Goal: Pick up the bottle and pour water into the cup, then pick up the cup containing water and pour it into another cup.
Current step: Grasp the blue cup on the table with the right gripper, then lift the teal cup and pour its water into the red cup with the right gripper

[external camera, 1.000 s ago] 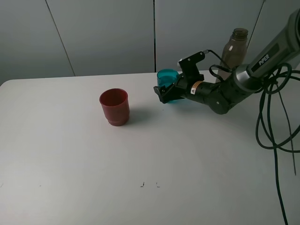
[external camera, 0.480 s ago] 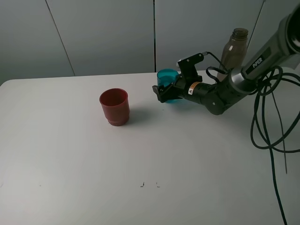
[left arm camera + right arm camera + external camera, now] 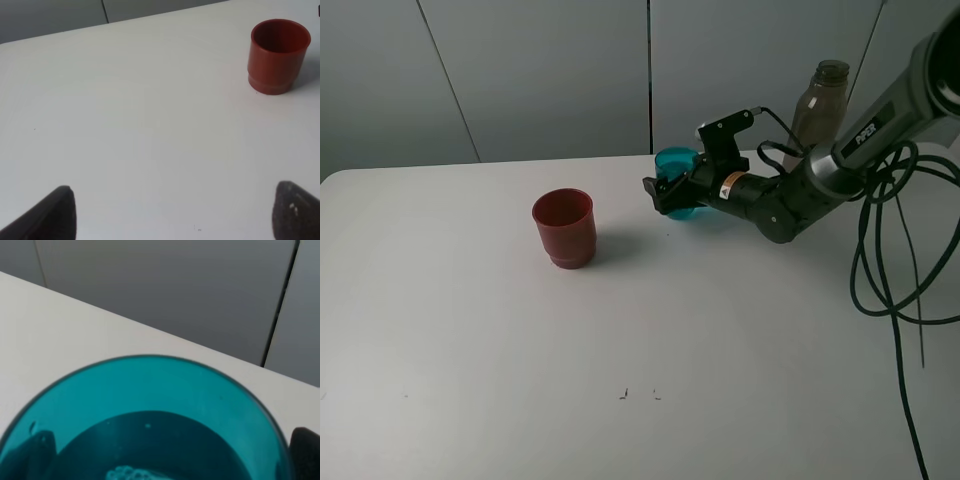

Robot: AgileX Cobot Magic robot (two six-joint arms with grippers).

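The teal-blue cup (image 3: 675, 163) stands at the back of the table with water in its bottom (image 3: 145, 440). My right gripper (image 3: 669, 195) is open, one finger on each side of the cup's lower half; whether the fingers (image 3: 306, 450) touch the wall I cannot tell. The tall smoky bottle (image 3: 823, 100) stands upright behind the right arm. The dark red cup (image 3: 564, 228) sits apart to the left, also seen in the left wrist view (image 3: 278, 55). My left gripper (image 3: 175, 215) is open with only bare table between its fingertips (image 3: 55, 215).
The white table (image 3: 620, 330) runs wide in front of the cups. Black cables (image 3: 895, 260) hang from the right arm at the right side. A grey panelled wall (image 3: 550, 70) stands behind the table's back edge.
My right gripper has slid a little to the left, further around the teal-blue cup. The cups and the bottle have stayed in place.
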